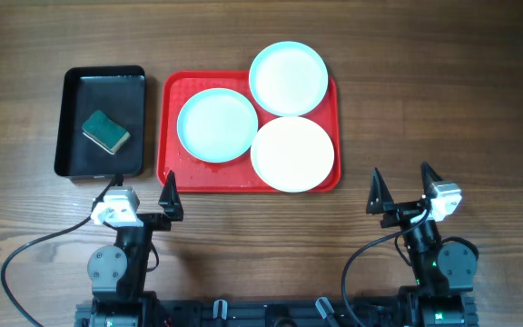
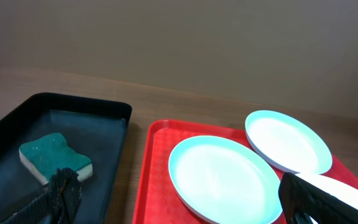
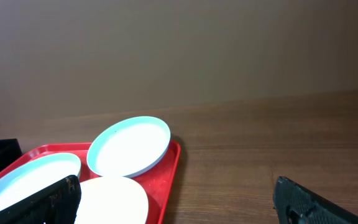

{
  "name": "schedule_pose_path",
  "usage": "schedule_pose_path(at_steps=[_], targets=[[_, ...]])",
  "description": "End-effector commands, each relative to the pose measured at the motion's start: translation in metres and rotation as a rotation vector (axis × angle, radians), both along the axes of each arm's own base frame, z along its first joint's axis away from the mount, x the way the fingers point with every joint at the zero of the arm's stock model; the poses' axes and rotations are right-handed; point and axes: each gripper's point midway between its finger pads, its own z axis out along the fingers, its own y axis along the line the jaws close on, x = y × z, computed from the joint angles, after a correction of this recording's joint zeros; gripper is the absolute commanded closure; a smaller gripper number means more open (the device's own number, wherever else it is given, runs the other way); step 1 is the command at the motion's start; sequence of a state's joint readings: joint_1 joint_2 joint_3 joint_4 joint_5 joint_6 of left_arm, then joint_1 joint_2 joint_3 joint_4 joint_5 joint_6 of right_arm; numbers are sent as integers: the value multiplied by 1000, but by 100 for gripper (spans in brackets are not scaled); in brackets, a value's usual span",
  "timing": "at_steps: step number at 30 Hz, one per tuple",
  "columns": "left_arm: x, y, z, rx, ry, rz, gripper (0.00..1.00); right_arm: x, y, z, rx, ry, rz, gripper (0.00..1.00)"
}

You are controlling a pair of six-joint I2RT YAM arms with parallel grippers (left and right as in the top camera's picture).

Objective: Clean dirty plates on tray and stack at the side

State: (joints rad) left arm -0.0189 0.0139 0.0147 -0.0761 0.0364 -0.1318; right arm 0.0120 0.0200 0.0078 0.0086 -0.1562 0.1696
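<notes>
Wood-grain surface (image 1: 479, 100); plain tan wall (image 3: 179, 50) behind it in both wrist views.

Left jaws: spread fully wide, holding nothing, touching nothing. Their fingers (image 2: 64, 194) are held well up over the surface at its near edge, one tip just short of the near-left corner of the red tray (image 1: 172, 91), the other near the black tray (image 1: 62, 118).

Right jaws: equally wide, empty, no contact. They sit off the red tray's near-right corner and apart from it, with bare wood between the tips.

Plates, outward from the jaws: all three lie on the red tray, ahead of both arms.
- White plate (image 1: 291, 153): near-right part of the tray, flat, closest to the right jaws.
- Left plate (image 1: 217, 124): mint, flat, left half of the tray, directly ahead of the left jaws.
- Far plate (image 1: 288, 78): mint, overhangs the tray's far rim, tilted in the right wrist view, its edge meeting the white plate.

Black tray: left of the red tray, just beside it, with a green sponge (image 1: 105, 132) inside.
</notes>
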Motion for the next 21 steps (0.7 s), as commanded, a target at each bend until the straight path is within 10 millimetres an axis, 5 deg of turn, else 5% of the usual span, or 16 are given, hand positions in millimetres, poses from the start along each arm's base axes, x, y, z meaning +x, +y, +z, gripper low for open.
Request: schedule_pose_path(at_steps=[1, 21], targets=[[0, 0, -2, 19, -1, -4, 0, 0, 2, 0, -9, -6, 10, 0], [1, -4, -6, 9, 18, -26, 0, 0, 4, -2, 17, 10, 22, 0]])
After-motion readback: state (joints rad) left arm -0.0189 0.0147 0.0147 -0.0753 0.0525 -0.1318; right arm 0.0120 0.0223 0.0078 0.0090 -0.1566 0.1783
